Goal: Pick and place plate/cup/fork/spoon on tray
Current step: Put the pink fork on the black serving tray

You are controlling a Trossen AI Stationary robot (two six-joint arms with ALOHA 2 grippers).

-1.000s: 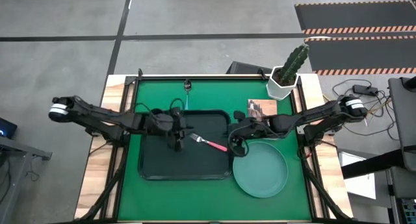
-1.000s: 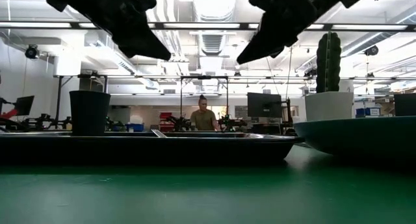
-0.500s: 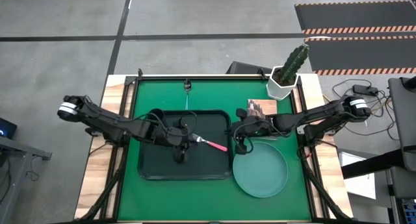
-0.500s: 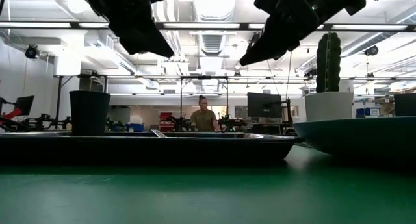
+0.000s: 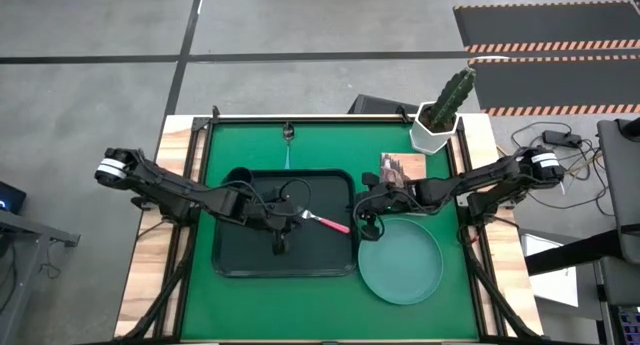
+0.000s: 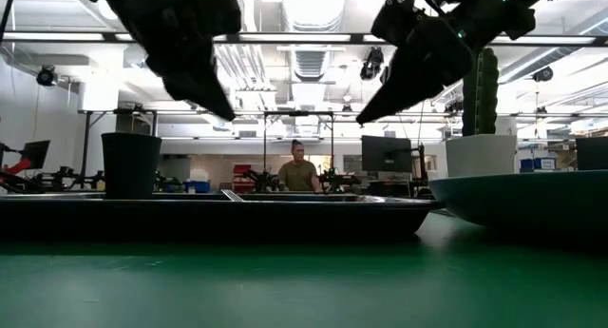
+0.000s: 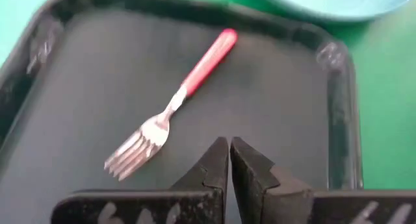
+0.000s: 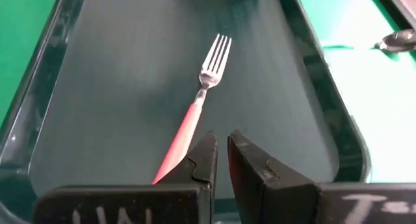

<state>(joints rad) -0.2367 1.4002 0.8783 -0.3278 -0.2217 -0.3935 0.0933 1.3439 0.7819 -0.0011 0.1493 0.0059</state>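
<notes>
both grippers are being held above the table with nothing between their fingers. left gripper (image 5: 283, 217) is being held over the middle of the tray (image 5: 238, 263), its two fingers pressed together, with the fork (image 7: 170, 111) lying just ahead of them. right gripper (image 5: 366, 225) is being held over the tray's right rim, near the fork's handle end, its fingers nearly touching with only a thin slit between them.

the fork is lying flat on the tray floor, prongs toward the left arm and pink-red handle pointing toward the plate (image 5: 401, 260). the plate is resting on the green mat (image 5: 270, 295) just outside the tray's right side. the cup (image 6: 130, 164) is standing on the tray, as the low view shows. the spoon (image 8: 395, 39) is lying on the mat beyond the tray's far edge.

the plate is judged to be stiff, smooth and fairly heavy for its width; a hold on the raised rim is advised, since the flat middle offers nothing to pinch. the spoon is judged to be light, thin and slippery against the mat; a hold across the blue handle is advised.
</notes>
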